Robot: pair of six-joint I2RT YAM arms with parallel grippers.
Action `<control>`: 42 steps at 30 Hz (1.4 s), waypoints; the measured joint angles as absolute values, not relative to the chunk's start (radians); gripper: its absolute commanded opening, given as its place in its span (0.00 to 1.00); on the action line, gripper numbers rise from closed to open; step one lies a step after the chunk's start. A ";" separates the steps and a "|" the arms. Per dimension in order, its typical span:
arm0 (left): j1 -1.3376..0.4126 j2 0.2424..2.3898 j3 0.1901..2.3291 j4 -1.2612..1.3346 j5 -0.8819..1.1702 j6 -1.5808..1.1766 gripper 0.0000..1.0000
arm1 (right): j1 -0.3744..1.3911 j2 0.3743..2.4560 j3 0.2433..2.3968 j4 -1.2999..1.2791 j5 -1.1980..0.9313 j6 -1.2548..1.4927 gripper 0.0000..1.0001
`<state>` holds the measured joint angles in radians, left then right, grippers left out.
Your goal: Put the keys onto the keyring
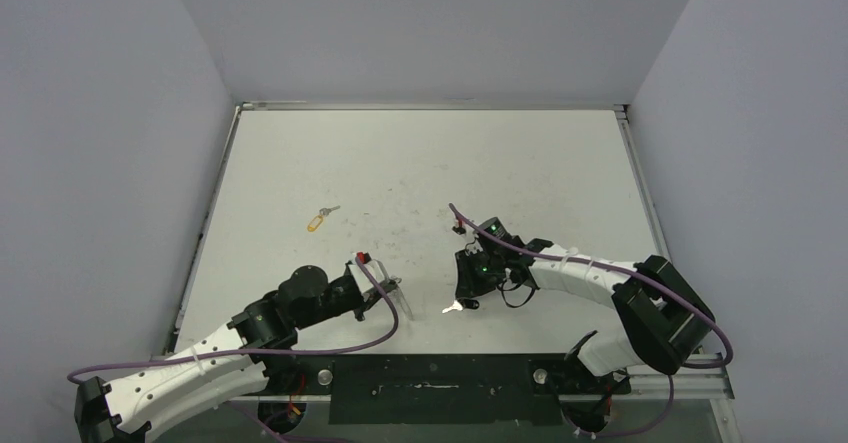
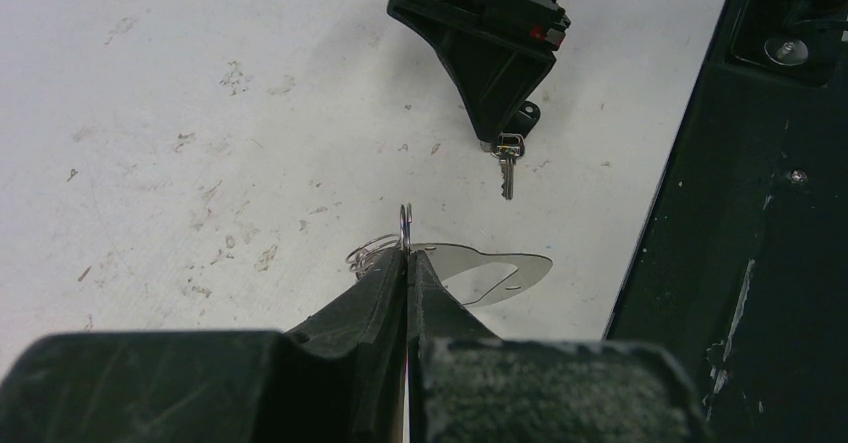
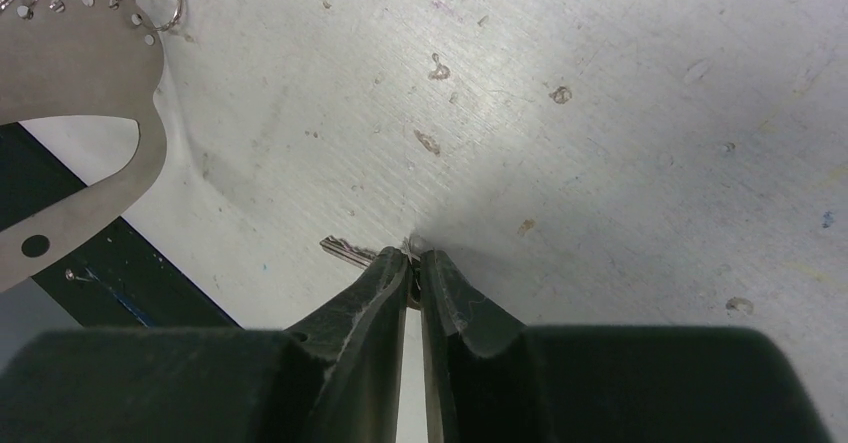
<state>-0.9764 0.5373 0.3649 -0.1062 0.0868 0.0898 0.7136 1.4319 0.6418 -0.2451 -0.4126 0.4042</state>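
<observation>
Plainly, both arms are low over the white table (image 1: 450, 153), their grippers facing each other near its front edge; the left gripper (image 2: 406, 253) has its jaws nearly together, with only a thin slit visible between the fingers; they pinch a small split ring (image 2: 404, 225) that stands upright out of the fingertips; this ring belongs to the short chain of the keyring (image 3: 90, 73), a flat silver-grey plate with a large cut-out; the plate juts out sideways from the left fingertips toward the black base plate (image 1: 430, 388), and whether it rests on the table or hangs just above it I cannot tell.

The right gripper (image 3: 415, 258) is nearly closed, only a thin slit left between its fingers; a silver key (image 2: 508, 163) is nipped by its head at the very tips; from the right wrist camera the notched blade pokes out to one side of the fingers, close to the tabletop; from the left wrist camera the key shows just beyond the keyring, near it but not touching.

A second key with a yellow oblong tag (image 1: 318, 221) lies flat on the table, well apart from both grippers, farther back and to the left; the tabletop is scuffed and speckled with small marks.
</observation>
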 measured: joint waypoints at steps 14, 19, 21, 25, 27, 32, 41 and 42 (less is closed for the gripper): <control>-0.976 0.560 0.365 -0.089 0.087 0.089 0.00 | 0.706 1.394 0.631 -0.257 -0.412 0.404 0.00; -0.976 0.577 0.365 -0.065 0.091 0.078 0.00 | 0.706 1.320 0.641 -0.295 -0.414 0.392 0.00; -0.976 0.588 0.365 -0.052 0.087 0.059 0.00 | 0.706 1.278 0.661 -0.316 -0.421 0.377 0.00; -0.976 0.612 0.365 -0.027 0.084 0.026 0.00 | 0.706 1.187 0.717 -0.339 -0.437 0.347 0.00; -0.976 0.624 0.365 -0.007 0.085 0.006 0.00 | 0.706 1.156 0.755 -0.352 -0.445 0.323 0.00; -0.976 0.657 0.365 0.033 0.102 -0.020 0.00 | 0.712 1.137 0.818 -0.360 -0.474 0.263 0.00; -0.976 0.705 0.365 0.081 0.140 -0.053 0.00 | 0.823 1.145 0.854 -0.395 -0.488 0.163 0.00; -0.976 0.710 0.365 0.088 0.142 -0.060 0.00 | 0.842 1.150 0.865 -0.402 -0.487 0.151 0.00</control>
<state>-0.9764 0.7097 0.3649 0.0875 0.1425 -0.0605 0.8425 1.1500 0.8646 -0.4019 -0.4866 0.1509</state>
